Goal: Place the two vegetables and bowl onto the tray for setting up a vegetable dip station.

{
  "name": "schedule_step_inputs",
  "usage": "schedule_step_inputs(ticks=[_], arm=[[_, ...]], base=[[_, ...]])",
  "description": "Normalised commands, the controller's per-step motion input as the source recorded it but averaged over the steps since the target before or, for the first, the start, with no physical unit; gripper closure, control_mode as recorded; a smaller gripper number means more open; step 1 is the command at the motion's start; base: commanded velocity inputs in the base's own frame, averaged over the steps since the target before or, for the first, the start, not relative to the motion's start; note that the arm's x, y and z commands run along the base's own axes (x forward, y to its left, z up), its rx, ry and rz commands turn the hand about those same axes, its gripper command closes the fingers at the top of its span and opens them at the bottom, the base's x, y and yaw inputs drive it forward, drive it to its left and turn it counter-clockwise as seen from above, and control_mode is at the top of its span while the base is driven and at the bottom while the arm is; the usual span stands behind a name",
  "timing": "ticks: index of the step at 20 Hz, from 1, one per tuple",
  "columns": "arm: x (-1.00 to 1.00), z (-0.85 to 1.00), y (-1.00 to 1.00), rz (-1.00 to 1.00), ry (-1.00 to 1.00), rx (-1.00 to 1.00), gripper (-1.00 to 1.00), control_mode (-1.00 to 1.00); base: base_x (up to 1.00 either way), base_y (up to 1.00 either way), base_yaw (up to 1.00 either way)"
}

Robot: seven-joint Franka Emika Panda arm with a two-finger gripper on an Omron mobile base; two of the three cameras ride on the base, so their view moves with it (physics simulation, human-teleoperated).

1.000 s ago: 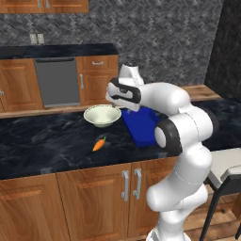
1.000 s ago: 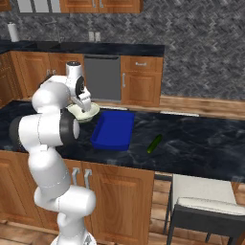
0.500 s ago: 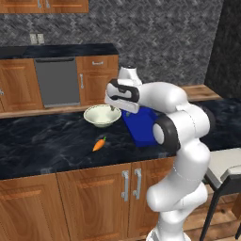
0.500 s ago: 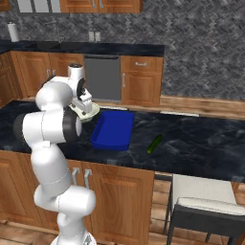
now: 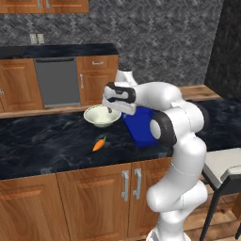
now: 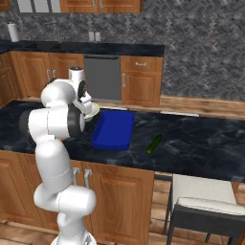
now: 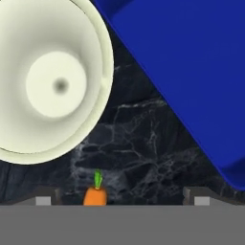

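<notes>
The pale cream bowl (image 5: 100, 116) stands on the dark counter, with the blue tray (image 5: 141, 127) just to its right. My gripper (image 5: 112, 110) hangs open over the gap between the bowl's right rim and the tray. In the hand view the bowl (image 7: 48, 81) lies at the left and the tray (image 7: 191, 67) at the right. Between them, the gripper (image 7: 119, 197) holds nothing. The orange carrot (image 5: 99, 144) lies on the counter in front of the bowl and shows low in the hand view as the carrot (image 7: 95, 194). The dark green vegetable (image 6: 154, 143) lies to the right of the tray (image 6: 115, 130).
The counter's front edge (image 5: 70, 170) runs above wooden cabinet doors. A chair (image 6: 206, 203) stands at the right of the counter. My own white arm (image 6: 60, 115) hides most of the bowl in the right base view.
</notes>
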Motion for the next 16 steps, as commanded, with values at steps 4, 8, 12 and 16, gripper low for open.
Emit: schedule_step_inputs(ticks=[4,8,12,16], arm=[[0.13,-0.20,0.09,-0.05,0.00,0.00,-1.00,-1.00],[0.15,-0.21,0.09,-0.11,0.00,0.00,-1.00,-1.00],[0.17,-0.21,0.06,-0.13,0.00,0.00,-1.00,-1.00],[0.16,-0.21,0.03,-0.12,0.00,0.00,-1.00,-1.00]], base=[[0.00,0.00,0.00],[0.00,0.00,0.00],[0.00,0.00,0.00],[0.00,0.00,0.00]])
